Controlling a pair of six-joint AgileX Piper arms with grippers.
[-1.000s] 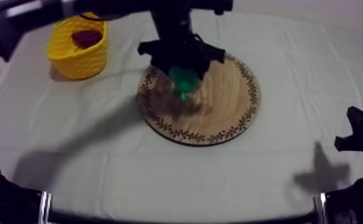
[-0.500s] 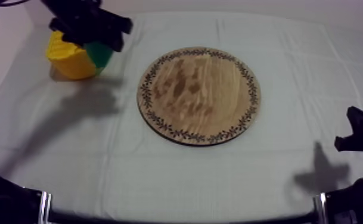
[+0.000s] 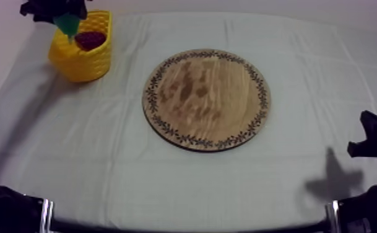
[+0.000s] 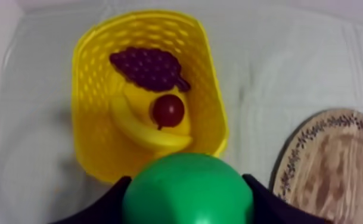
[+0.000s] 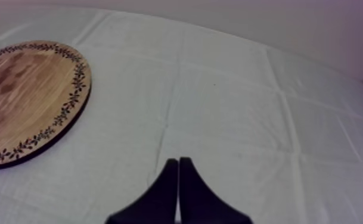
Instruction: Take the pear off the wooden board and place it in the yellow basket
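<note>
While the left end effector (image 3: 62,15), at the upper left of the top view, is clamped on the pear (image 3: 67,25) over the basket (image 3: 84,62) rim, the opening lies just beyond the pear, and the right end effector (image 5: 178,162), fingers together, rests far off.

Left hand (image 4: 186,199) aloft, clamped on pear (image 4: 186,182); right hand (image 5: 178,173) closed, also aloft.
</note>
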